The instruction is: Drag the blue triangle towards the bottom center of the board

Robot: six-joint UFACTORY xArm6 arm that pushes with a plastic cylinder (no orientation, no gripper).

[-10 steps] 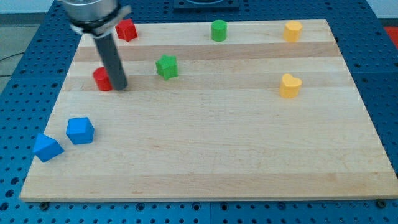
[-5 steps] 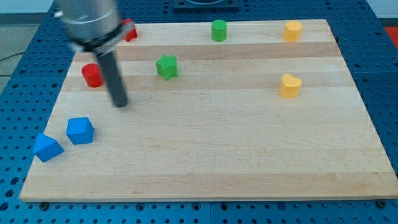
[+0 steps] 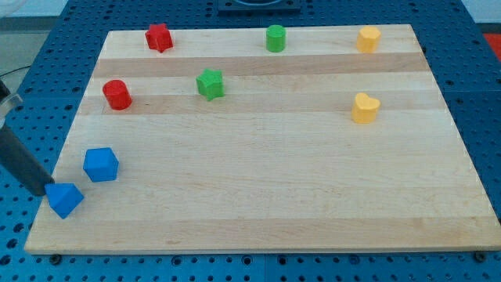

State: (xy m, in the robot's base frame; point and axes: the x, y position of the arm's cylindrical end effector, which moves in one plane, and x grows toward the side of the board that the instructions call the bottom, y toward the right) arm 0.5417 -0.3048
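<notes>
The blue triangle [image 3: 65,199] lies at the bottom left corner of the wooden board [image 3: 266,196]. My tip [image 3: 41,190] is at the view's left edge, touching the triangle's upper left side, with the rod slanting up and to the left out of view. A blue block [image 3: 101,164], roughly cube-shaped, sits just above and to the right of the triangle.
A red cylinder [image 3: 117,94] and a red block [image 3: 159,37] sit at the upper left. A green star-like block [image 3: 210,83] and a green cylinder [image 3: 275,37] are near the top middle. Two yellow blocks [image 3: 369,38] [image 3: 365,108] are at the right.
My tip has swept from beside the red cylinder down and left to the blue triangle. The red cylinder was nudged left earlier. The triangle has shifted slightly right and down.
</notes>
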